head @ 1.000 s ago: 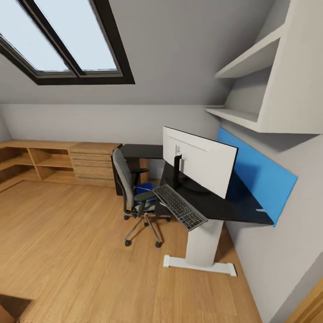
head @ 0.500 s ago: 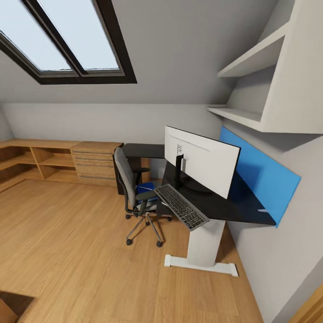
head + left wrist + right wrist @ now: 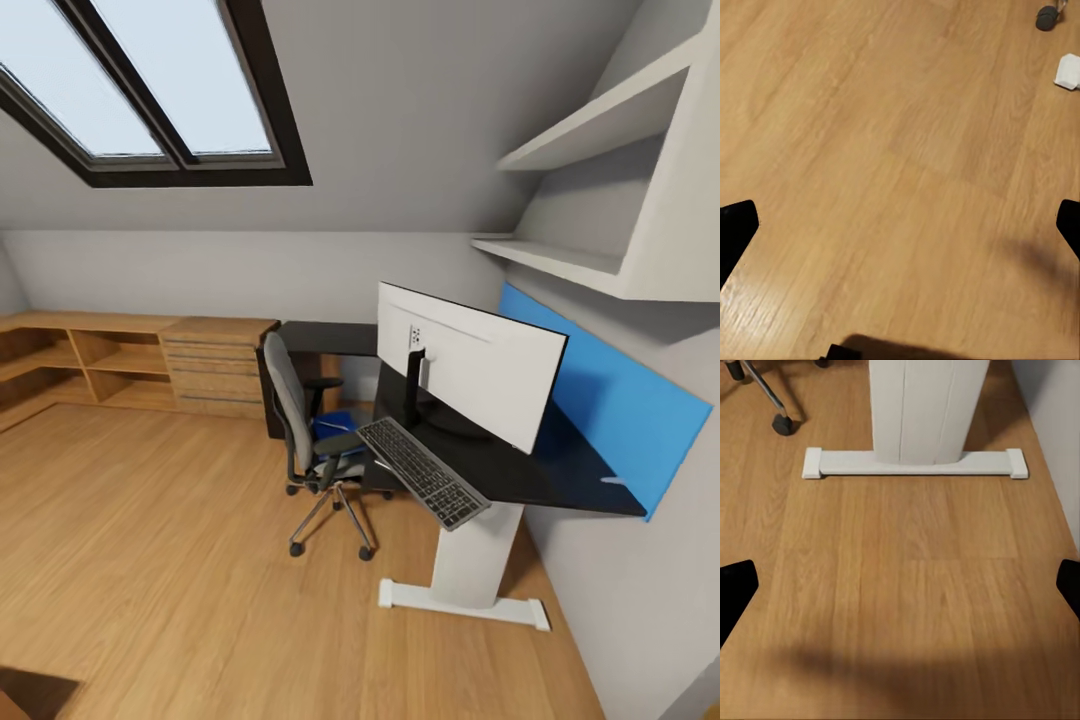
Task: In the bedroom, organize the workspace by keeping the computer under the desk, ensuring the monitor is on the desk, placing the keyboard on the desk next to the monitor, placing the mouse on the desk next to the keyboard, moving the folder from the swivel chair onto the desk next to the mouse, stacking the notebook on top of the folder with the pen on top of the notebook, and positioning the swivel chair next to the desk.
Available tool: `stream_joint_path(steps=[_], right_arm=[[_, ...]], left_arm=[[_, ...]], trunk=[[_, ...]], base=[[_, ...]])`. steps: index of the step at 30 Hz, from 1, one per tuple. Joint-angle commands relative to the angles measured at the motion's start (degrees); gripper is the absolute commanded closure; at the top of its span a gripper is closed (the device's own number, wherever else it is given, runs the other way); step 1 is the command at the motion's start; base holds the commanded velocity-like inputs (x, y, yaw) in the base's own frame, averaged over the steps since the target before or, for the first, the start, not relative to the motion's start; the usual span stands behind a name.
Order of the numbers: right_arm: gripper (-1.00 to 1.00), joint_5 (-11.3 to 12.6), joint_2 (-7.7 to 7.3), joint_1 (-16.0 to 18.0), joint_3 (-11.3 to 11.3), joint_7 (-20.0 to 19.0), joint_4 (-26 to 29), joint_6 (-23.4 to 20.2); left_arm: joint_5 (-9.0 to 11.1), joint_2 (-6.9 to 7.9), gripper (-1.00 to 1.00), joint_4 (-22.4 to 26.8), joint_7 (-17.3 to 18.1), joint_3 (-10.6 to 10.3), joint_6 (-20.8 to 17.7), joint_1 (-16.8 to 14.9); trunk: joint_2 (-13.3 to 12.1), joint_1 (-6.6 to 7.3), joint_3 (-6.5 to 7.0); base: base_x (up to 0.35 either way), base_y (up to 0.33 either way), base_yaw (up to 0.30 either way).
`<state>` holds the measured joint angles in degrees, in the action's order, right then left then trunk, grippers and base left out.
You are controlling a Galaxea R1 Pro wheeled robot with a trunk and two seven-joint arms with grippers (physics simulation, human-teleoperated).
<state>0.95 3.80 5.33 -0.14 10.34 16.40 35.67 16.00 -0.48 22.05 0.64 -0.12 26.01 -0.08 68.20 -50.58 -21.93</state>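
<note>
I'm rolling in across the bare wooden floor [image 3: 180,560], both arms hanging low for travel. My left hand [image 3: 900,225] is spread wide over plain boards with nothing between its fingers; my right hand [image 3: 900,585] is likewise released and empty, looking down at the white pedestal foot [image 3: 915,463] of the worktop [image 3: 520,465], with a chair castor [image 3: 782,425] just off to one side.

Nearest of the task's things is the keyboard [image 3: 422,471], lying at an angle on the near left edge of the black top, its near end seeming to overhang the edge. I judge it wants pushing further on. Just behind it stands the monitor [image 3: 475,362], upright on its round base, white back toward me, already where it belongs. The blue back panel [image 3: 610,405] runs along the right wall beyond.

Left of the worktop sits the swivel chair [image 3: 305,430], its back toward me, turned in under the top. The blue folder [image 3: 333,422] lies on its seat, partly hidden by the backrest, so I'd have to reach round that for it. Farther off to the left, the wooden drawer chest [image 3: 215,365] stands against the far wall. I cannot make out the computer, mouse, notebook or pen from here.
</note>
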Motion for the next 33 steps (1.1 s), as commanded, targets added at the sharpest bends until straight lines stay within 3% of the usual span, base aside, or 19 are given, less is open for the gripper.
stream_joint_path(steps=[1, 17, 33], right_arm=[[-1.0, 0.09, 0.03, 0.03, 0.0, 0.12, -0.03, 0.19], [-1.0, 0.02, -0.02, 0.03, -0.04, 0.05, -0.73, 0.19], [-1.0, 0.03, -0.03, 0.03, -0.04, 0.06, -0.75, 0.19]], left_arm=[[0.23, 0.0, -1.0, 0.02, 0.07, -0.03, 0.1, -0.01], [0.21, 0.05, -1.0, -0.03, 0.01, -0.01, 0.17, -0.01], [0.18, 0.01, -1.0, -0.04, -0.02, -0.04, 0.18, -0.01]], trunk=[[0.03, -0.03, -0.06], [0.03, -0.03, -0.06], [0.03, -0.03, 0.1]], base=[[0.207, 0.26, -0.034], [0.193, 0.264, -0.202], [0.029, 0.298, -0.217]])
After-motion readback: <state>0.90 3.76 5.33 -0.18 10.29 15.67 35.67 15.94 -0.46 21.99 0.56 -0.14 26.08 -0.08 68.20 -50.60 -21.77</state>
